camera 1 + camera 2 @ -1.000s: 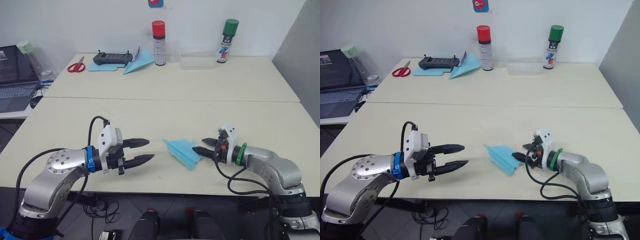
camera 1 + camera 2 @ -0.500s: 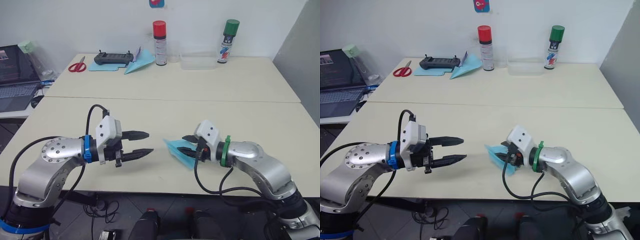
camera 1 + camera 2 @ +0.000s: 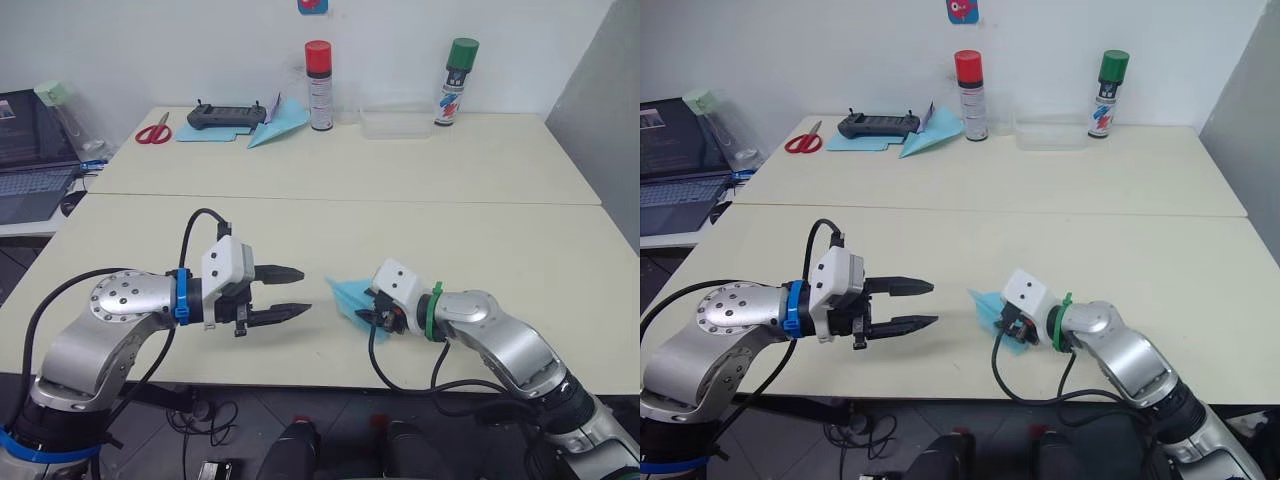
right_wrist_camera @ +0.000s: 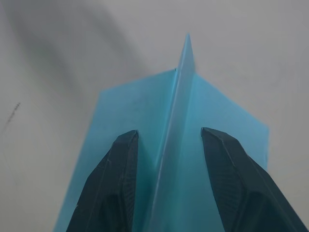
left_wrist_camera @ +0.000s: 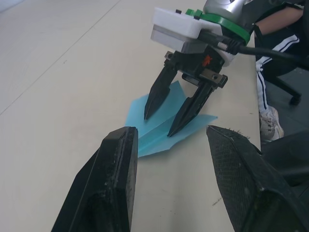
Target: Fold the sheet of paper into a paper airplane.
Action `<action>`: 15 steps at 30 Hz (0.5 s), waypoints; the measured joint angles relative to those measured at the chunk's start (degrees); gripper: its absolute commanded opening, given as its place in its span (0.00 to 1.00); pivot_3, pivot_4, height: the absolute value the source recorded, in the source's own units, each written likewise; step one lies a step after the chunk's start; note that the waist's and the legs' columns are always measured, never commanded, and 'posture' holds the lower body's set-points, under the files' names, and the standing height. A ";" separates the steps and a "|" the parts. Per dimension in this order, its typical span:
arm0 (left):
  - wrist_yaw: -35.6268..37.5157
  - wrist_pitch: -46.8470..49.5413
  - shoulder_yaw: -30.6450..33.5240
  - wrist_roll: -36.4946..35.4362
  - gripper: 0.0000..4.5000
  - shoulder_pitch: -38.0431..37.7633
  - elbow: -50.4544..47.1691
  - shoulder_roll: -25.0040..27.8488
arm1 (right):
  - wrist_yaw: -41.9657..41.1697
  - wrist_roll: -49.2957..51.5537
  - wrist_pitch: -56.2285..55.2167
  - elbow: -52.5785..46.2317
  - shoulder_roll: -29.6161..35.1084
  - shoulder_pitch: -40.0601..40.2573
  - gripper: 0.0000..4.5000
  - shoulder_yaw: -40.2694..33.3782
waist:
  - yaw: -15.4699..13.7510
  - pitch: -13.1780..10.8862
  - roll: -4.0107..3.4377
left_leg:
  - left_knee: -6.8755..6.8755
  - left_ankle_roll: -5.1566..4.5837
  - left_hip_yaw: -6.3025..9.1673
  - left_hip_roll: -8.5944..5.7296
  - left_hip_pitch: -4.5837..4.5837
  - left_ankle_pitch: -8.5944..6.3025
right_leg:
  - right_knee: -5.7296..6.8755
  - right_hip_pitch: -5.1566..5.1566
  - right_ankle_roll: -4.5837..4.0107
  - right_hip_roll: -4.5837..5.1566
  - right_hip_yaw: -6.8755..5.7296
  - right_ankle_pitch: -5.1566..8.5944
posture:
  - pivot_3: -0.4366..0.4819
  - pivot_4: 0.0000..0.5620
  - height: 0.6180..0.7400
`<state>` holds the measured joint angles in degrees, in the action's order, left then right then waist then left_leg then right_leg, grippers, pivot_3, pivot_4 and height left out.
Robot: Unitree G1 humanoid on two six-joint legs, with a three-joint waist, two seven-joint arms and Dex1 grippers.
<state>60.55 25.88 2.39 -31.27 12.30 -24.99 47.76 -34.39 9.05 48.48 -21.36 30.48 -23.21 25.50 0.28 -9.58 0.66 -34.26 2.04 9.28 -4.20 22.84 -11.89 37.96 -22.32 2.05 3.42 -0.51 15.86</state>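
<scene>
The sheet of paper lies on the near table folded into a light blue paper airplane point(image 3: 344, 294), nose pointing left and its centre ridge standing up. My right gripper point(image 5: 159, 124) is open over its tail. One finger point(image 4: 118, 179) sits on each side of the ridge, and both tips rest on the flat wings point(image 4: 207, 108). My left gripper point(image 3: 303, 290) hovers open a short way left of the nose, pointing at it, with nothing between its fingers.
On the far table stand a red-capped spray can point(image 3: 318, 85), a green-capped can point(image 3: 457, 80) and a clear box point(image 3: 397, 124). A second blue paper dart point(image 3: 275, 122), a black controller point(image 3: 232, 116) and red scissors point(image 3: 152, 131) lie there too. A laptop point(image 3: 25, 150) sits far left.
My right gripper has moved left from the airplane's tail end onto it and now straddles the ridge. My left gripper has shifted slightly right toward the nose.
</scene>
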 measured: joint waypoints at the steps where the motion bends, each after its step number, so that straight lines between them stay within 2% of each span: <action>1: -0.03 0.00 0.00 0.00 0.57 0.05 0.00 -0.05 | -0.02 -0.17 -0.02 0.20 0.07 0.04 0.39 0.15 | 0.00 0.00 0.00 | 0.00 0.00 0.00 0.00 0.00 0.00 | 0.00 0.00 0.00 0.00 0.00 0.00 | 0.48 0.27 1.00; 2: -0.13 0.03 -0.01 0.00 0.57 0.07 -0.02 -0.23 | -0.17 -0.85 -0.19 0.37 0.27 0.26 0.36 0.49 | 0.00 0.00 0.00 | 0.00 0.00 0.00 0.00 0.00 0.00 | 0.00 0.00 0.00 0.00 0.00 0.00 | 0.48 0.27 1.00; 6: -0.37 0.07 -0.16 0.00 0.57 0.04 -0.22 -0.41 | -0.68 -1.28 -0.39 0.34 0.75 0.88 0.03 0.61 | 0.00 0.00 0.00 | 0.00 0.00 0.00 0.00 0.00 0.00 | 0.00 0.00 0.00 0.00 0.00 0.00 | 0.48 0.27 1.00; 12: -1.00 0.07 -0.26 0.00 0.57 0.09 -0.23 -1.08 | -0.68 -1.12 -0.30 -1.21 1.23 2.56 0.01 -0.28 | -0.03 0.00 0.00 | 0.00 0.00 0.01 0.00 0.00 0.00 | 0.00 0.01 0.01 0.00 0.00 0.00 | 0.48 0.27 1.00; 15: -0.92 0.69 -0.91 -0.22 0.57 1.43 0.05 -1.45 | 0.29 0.56 1.79 -1.93 0.29 5.07 0.01 -5.93 | -0.25 -0.01 0.02 | -0.05 0.00 0.04 -0.02 0.05 0.00 | 0.00 0.02 0.02 -0.01 0.00 -0.01 | 0.48 0.27 1.00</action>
<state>59.63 26.57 1.47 -31.49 13.72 -24.94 46.30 -34.10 9.60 50.27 -23.29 30.77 -18.14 19.58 0.04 -9.59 0.68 -34.31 2.04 9.32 -4.22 22.88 -11.89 37.96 -22.30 2.07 3.41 -0.52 15.86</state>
